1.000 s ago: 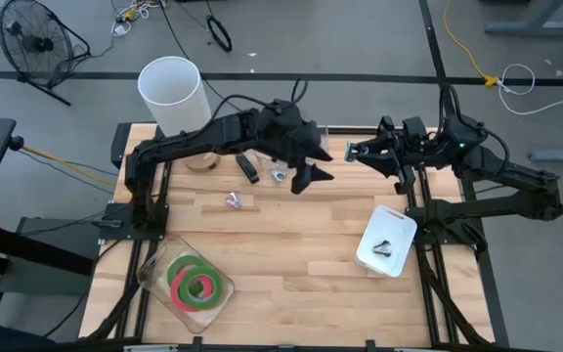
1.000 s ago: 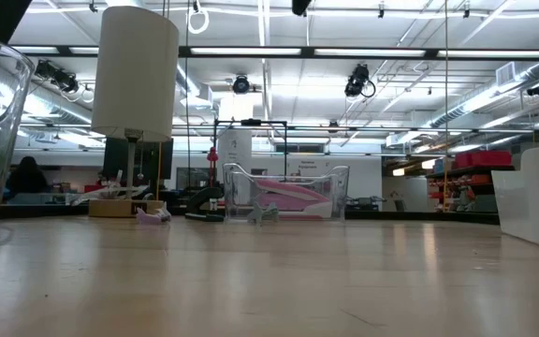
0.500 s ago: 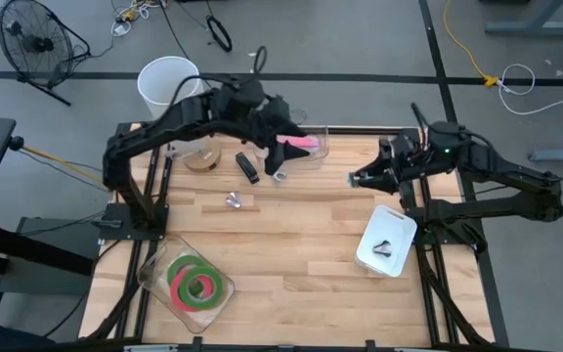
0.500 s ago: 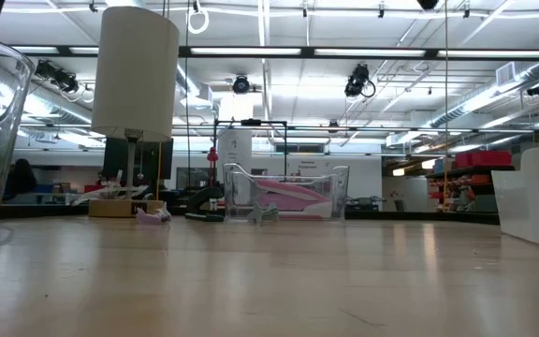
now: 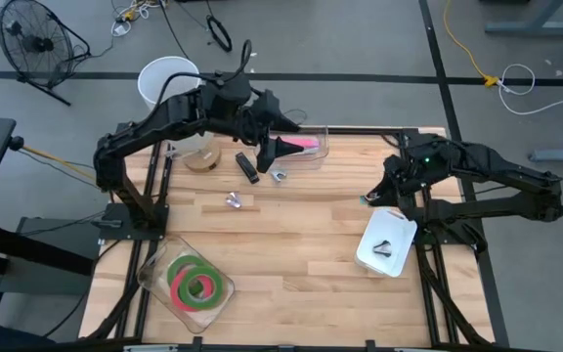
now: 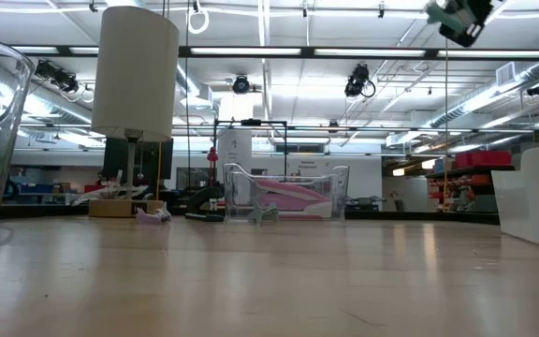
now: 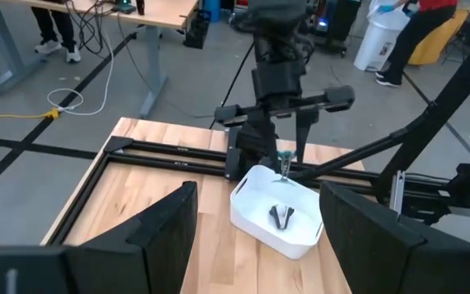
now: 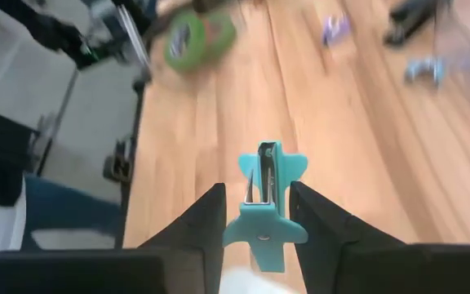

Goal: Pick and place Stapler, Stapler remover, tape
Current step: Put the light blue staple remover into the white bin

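Note:
My right gripper (image 5: 366, 200) is shut on a teal stapler remover (image 8: 263, 196) in the air, just off the far left corner of a white tray (image 5: 396, 227). A black stapler remover (image 5: 383, 247) lies in that tray. My left gripper (image 5: 272, 149) hangs open and holds nothing, high over the far middle of the table. Below it a pink stapler (image 5: 303, 143) lies in a clear box, and a black stapler (image 5: 247, 166) lies on the wood. Green and red tape rolls (image 5: 198, 284) lie in a clear tub near the front left. My right gripper pinches the teal stapler remover by the two sides of its body (image 8: 259, 219) between its two fingers (image 8: 206, 224). Its winged jaw end (image 8: 269, 163) sticks out past the fingertips. The fingers slant down from the table's right side. The remover is lifted clear of the table.
Two small stapler removers lie loose on the wood, one (image 5: 235, 200) left of centre and one (image 5: 280, 176) beside the black stapler. A white cylindrical bin (image 5: 169, 83) stands past the far left corner. The middle and front of the table are bare wood.
My right gripper has tipped downward and gone down and toward the near edge, carrying the teal stapler remover toward the white tray. My left gripper, still open, has risen and drawn back toward the far left, over the clear box.

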`<action>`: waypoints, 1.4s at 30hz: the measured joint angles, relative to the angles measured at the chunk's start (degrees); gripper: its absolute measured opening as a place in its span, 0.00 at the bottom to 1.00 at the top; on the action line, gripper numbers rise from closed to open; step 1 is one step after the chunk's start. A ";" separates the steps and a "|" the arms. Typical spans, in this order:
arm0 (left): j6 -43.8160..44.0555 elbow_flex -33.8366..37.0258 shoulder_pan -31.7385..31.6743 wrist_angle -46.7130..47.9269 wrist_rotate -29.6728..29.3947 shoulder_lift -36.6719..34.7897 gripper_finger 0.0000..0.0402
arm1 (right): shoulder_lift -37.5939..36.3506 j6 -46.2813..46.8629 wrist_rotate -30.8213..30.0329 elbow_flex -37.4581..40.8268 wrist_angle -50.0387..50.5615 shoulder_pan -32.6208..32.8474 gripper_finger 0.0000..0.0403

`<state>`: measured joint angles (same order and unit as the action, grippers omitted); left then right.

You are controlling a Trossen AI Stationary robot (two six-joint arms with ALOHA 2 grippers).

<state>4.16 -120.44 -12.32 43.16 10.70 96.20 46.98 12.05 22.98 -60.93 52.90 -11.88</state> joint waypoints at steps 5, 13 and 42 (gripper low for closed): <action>-0.08 0.00 0.00 -0.05 0.00 0.00 0.65 | 0.02 -0.07 -1.50 0.00 7.65 0.13 0.29; -0.80 0.00 0.00 -0.11 0.02 0.00 0.65 | 0.18 -1.37 -4.07 0.00 16.72 2.95 0.29; -2.46 0.00 0.00 -0.12 -0.15 0.02 0.65 | 5.97 8.32 -9.59 12.84 15.71 20.43 0.29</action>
<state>1.69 -120.44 -12.32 43.05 10.55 96.23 52.95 20.37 13.39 -48.09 68.61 8.55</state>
